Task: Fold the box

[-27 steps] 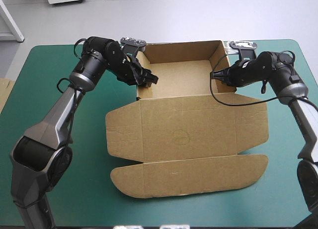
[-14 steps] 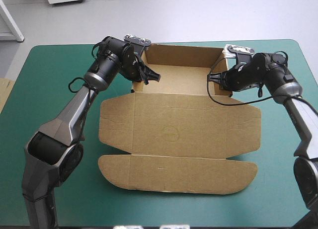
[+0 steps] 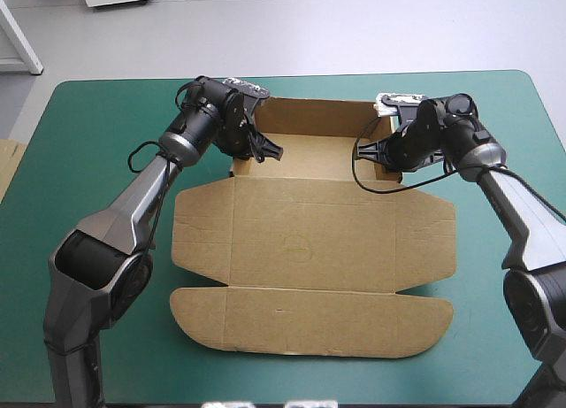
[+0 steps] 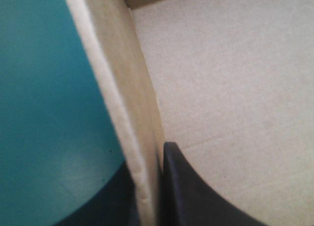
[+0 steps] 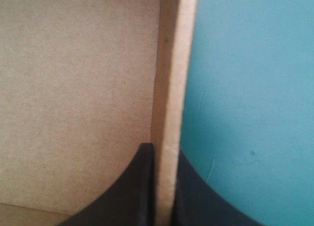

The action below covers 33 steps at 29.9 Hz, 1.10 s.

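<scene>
Bright, even light falls from overhead across the teal-green cover (image 3: 88,160), with no glare on it and only faint, soft-edged shadows beneath my arms and along the near rim of the box (image 3: 309,240). Inside the tray, the back wall's inner face sits a shade darker than the floor. Close up in both wrist views, the side wall's top edge catches the light and shows pale, while my black fingers (image 4: 189,194) are dark shapes without surface detail.

box (image 3: 309,240) | brown board, open tray | walls raised at 12 o'clock | lid flat toward 6 o'clock
</scene>
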### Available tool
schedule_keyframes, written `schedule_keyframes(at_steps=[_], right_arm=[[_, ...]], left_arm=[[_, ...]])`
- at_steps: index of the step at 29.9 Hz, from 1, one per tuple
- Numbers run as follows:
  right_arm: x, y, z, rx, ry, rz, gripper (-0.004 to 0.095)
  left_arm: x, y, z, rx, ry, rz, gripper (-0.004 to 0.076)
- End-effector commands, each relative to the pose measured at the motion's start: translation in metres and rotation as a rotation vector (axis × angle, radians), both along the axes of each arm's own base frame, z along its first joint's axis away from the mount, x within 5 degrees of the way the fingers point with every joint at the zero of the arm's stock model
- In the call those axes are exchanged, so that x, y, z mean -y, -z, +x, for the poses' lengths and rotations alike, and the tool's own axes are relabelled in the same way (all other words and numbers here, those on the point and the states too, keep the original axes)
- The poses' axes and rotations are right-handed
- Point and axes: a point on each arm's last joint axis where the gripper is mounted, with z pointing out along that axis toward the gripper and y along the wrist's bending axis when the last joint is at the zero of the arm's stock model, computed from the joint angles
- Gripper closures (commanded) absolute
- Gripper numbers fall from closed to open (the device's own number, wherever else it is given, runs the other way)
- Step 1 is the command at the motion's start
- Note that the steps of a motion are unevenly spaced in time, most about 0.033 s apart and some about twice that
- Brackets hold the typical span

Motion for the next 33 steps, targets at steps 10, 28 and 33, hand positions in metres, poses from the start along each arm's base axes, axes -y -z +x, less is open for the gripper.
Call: schedule_keyframes(at_steps=[10, 28, 33], right_arm=[[-0.003, 0.002, 0.023, 0.157, -0.056, -0.086, 0.0906], [-0.004, 0.021, 0.035, 0.156, -0.068, -0.126, 0.0907], [-0.004, 0.022, 0.034, 0.14, -0.067, -0.123, 0.0898]], left_arm=[[0.003, 0.011, 0.009, 0.044, 0.075, 0.007, 0.0734], [0.015, 0.048, 0.024, 0.006, 0.051, -0.04, 0.0734], [0.015, 0.05, 0.021, -0.03, 0.052, -0.036, 0.0732]])
